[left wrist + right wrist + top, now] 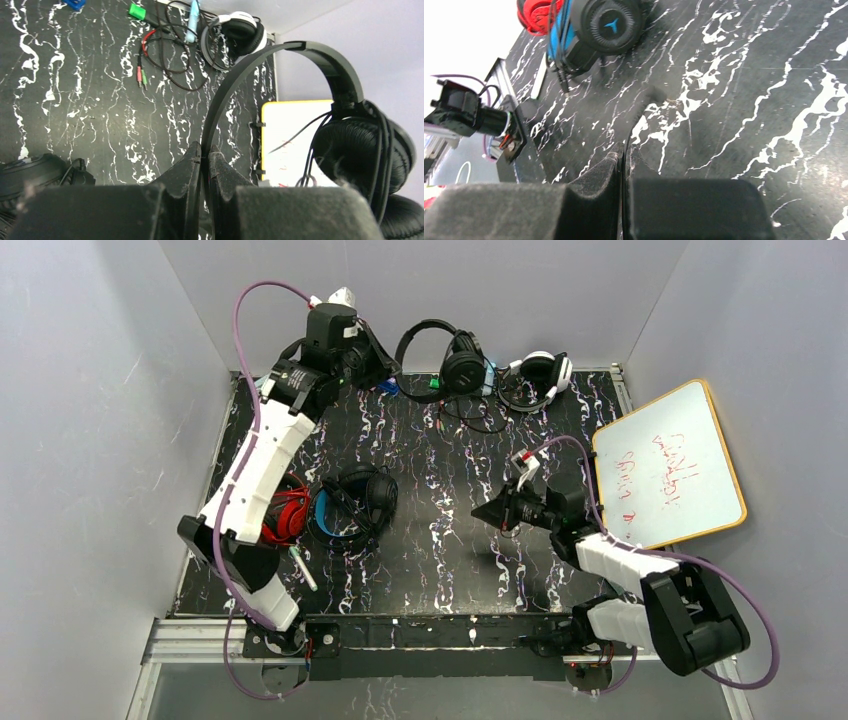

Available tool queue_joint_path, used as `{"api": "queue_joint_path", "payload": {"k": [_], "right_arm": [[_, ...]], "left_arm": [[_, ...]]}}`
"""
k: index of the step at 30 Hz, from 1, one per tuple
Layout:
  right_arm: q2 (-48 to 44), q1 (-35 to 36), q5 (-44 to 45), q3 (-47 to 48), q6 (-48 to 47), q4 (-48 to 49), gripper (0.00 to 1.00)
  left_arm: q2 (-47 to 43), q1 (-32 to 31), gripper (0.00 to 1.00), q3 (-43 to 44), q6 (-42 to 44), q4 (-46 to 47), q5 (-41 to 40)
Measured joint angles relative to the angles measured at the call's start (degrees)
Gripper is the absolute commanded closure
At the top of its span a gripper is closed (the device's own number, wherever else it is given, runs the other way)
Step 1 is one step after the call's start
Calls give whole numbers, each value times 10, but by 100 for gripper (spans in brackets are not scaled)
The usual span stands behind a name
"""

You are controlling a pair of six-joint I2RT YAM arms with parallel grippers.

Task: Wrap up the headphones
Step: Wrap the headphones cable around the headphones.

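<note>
The left gripper (205, 150) is clamped shut on the headband (300, 50) of the all-black headphones (462, 368). It pinches the thin plastic arc near one end and holds the pair above the far edge of the worktop (440, 540), near its middle. Several turns of the thin cable (382, 135) lie around one ear cup (355, 155). The right gripper (625, 150) hovers low over the right-centre of the worktop, its pads pressed together with something thin and black between them. 2 other pairs, the red headphones (288, 515) and the black pair with blue headband (355, 505), lie touching each other near the left edge. A white headset (240, 32) sits at the far edge beside a loose cable (165, 60) with coloured plugs; whose cable that is I cannot tell. The pair looks light, and its headband looks stiff, springy and smooth, so it may swivel in a 1-point pinch. The cushions are soft and poor to grip. The cable is limp and likely to slide off the cup, so it is best taken close to the cup and kept gently taut, sparing the joint where it enters.
</note>
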Motion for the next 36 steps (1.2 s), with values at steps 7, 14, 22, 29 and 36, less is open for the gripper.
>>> {"api": "queue_joint_path", "payload": {"k": [7,14,22,29,36], "right_arm": [[-68,37,-41,-9,-2,-10,99],[-86,104,-63,-3,-8,-49,99],[-56,182,-67,28,-17,-71,99],[-38,243,-70,71,-17,-83,99],[-35,270,-84,189,-19,-122,99]], "left_arm": [[33,6,100,-20,-21,21,-50],[68,6,100,-28,-60,17,-112],[127,7,100,3,-106,-8,-151],[174,7,100,36,-121,-12,-178],[214,7,100,33,-122,-11,-193]]}}
